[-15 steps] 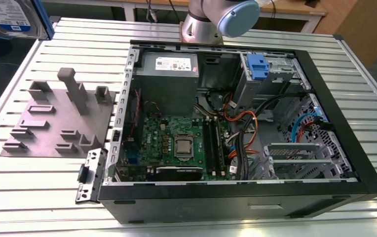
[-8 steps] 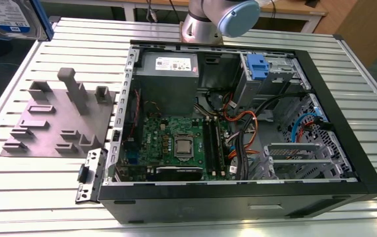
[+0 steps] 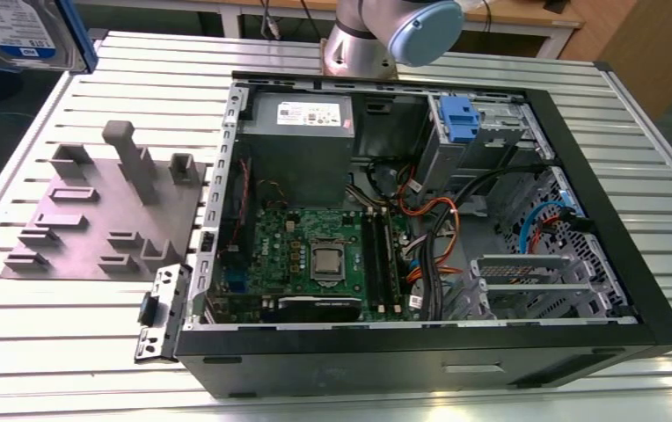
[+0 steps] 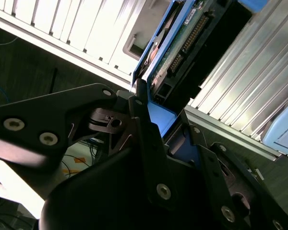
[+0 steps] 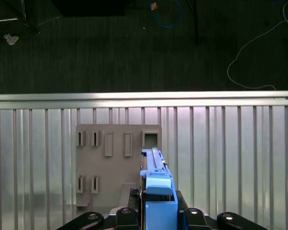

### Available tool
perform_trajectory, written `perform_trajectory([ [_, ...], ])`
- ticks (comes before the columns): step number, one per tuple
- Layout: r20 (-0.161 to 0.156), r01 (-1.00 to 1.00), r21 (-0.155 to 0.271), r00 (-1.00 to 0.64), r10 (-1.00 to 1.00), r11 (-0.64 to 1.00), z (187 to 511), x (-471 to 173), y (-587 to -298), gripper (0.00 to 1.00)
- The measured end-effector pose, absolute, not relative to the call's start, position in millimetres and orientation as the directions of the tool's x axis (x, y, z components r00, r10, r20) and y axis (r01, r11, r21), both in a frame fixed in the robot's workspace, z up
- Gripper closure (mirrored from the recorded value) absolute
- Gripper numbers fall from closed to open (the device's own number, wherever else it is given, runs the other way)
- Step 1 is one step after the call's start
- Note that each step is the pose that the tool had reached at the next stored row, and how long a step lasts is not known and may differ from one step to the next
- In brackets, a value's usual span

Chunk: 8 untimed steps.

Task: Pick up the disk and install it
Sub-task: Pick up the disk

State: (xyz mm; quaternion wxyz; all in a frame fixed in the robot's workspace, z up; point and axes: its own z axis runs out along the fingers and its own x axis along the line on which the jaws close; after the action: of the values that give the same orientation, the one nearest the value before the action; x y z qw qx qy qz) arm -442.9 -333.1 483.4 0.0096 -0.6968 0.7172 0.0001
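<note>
Black gripper [image 5: 158, 213] of mine clamps the blue-bracketed silver metal disk [image 5: 156, 179] edge-on, long axis pointing straight out ahead.

Free air round the disk [image 3: 25, 31]. Open from above over the table. Fixture [image 3: 78, 220] posts just beside it, exterior view's left.

One silver rectangular metal disk [image 3: 22, 31] in a blue plastic bracket; one open black metal computer case [image 3: 430, 338]; one grey slotted plastic fixture block [image 3: 78, 224] at the case's nine o'clock; one ribbed aluminium table [image 3: 647, 176].
</note>
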Motion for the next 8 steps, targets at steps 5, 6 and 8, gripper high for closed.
perform_trajectory([
  [5,-0.014,-0.999,-0.013,-0.029,-0.999,0.029,483.4,-440.6,-333.2,0.64],
  [6,-0.014,-0.999,-0.013,-0.029,-0.999,0.029,483.4,-440.1,-333.3,0.64],
  [8,-0.014,-0.999,-0.013,-0.029,-0.999,0.029,483.4,-439.1,-333.4,0.64],
])
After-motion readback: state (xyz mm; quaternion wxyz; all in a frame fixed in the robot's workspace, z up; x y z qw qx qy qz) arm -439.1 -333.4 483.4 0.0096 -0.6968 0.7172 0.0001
